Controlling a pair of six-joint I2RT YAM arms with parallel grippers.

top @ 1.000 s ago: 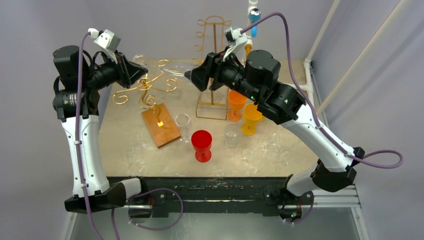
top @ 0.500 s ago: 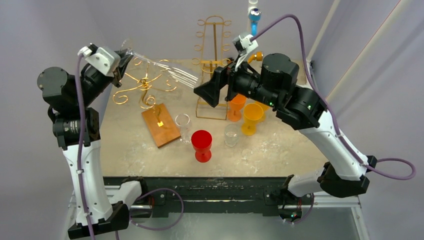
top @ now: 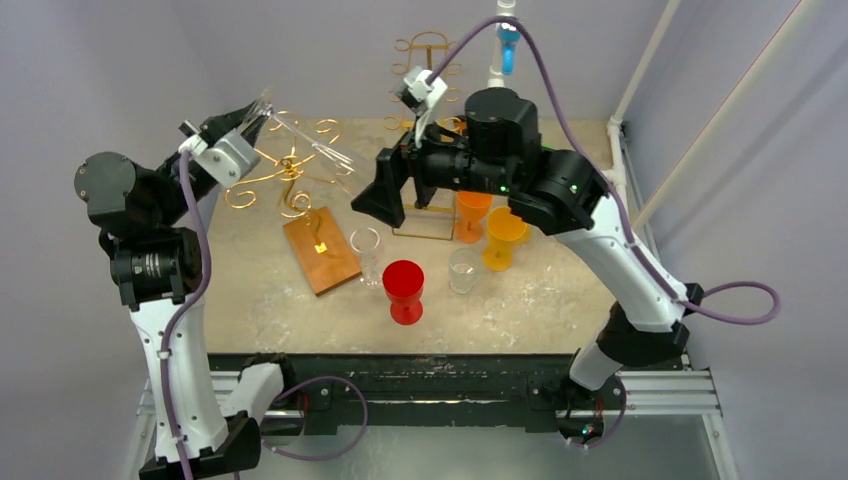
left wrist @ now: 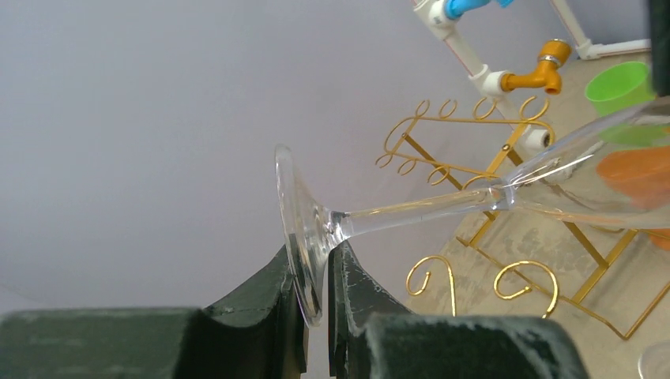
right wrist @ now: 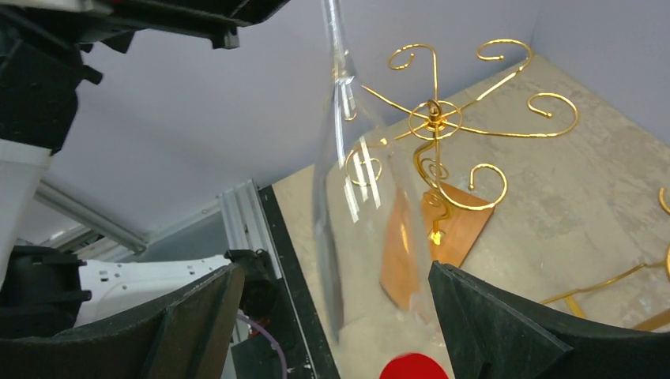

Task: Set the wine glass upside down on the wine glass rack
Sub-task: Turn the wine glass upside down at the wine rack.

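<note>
So my right gripper [right wrist: 336, 316] had just sprung wide open off the bowl, leaving the wine glass [left wrist: 411, 212] pinched by its foot in the left gripper [left wrist: 316, 272] alone, tilted over the gold rack [right wrist: 433, 120] at far left, handoff done, hanging still to do.

Left arm rises at the near left, its claw [top: 258, 112] lifted toward the far side, pinching the glass [left wrist: 411, 209]. Right arm reaches left, claw [top: 376, 198] spread wide.
</note>
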